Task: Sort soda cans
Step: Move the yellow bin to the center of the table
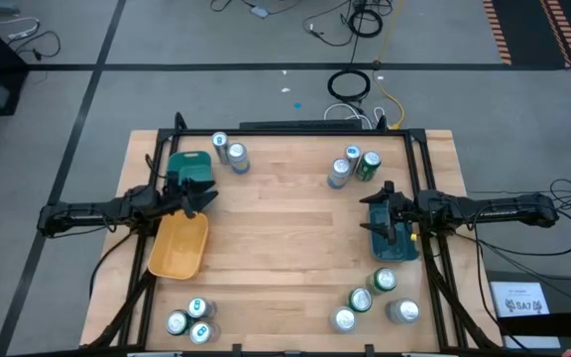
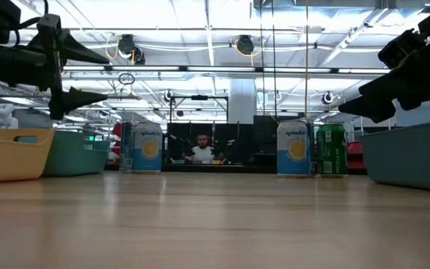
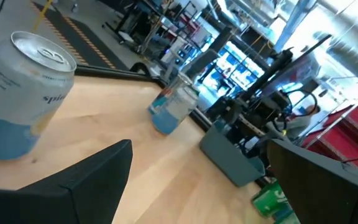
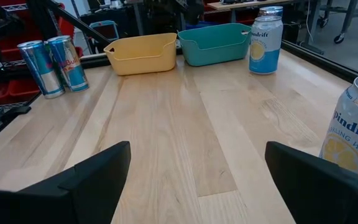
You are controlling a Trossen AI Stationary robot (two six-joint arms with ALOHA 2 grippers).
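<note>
Soda cans stand upright on the wooden table in four clusters: two at the far left [image 1: 229,152], three at the far right [image 1: 354,165], three at the near left [image 1: 191,321] and several at the near right [image 1: 373,300]. My left gripper [image 1: 204,199] hangs open above the table beside the teal tray [image 1: 188,167] and the yellow tray [image 1: 178,248], with nothing between its fingers [image 3: 79,186]. My right gripper [image 1: 377,202] hangs open over the dark blue-grey tray [image 1: 400,248], also empty [image 4: 197,180]. A blue-and-white can [image 3: 23,93] shows close in the left wrist view.
The middle of the table [image 1: 285,228] is bare wood. A black frame [image 1: 295,127] runs along the far edge and the sides. In the low view, cans [image 2: 295,148] stand at the far edge, and a person [image 2: 202,149] is in the room behind.
</note>
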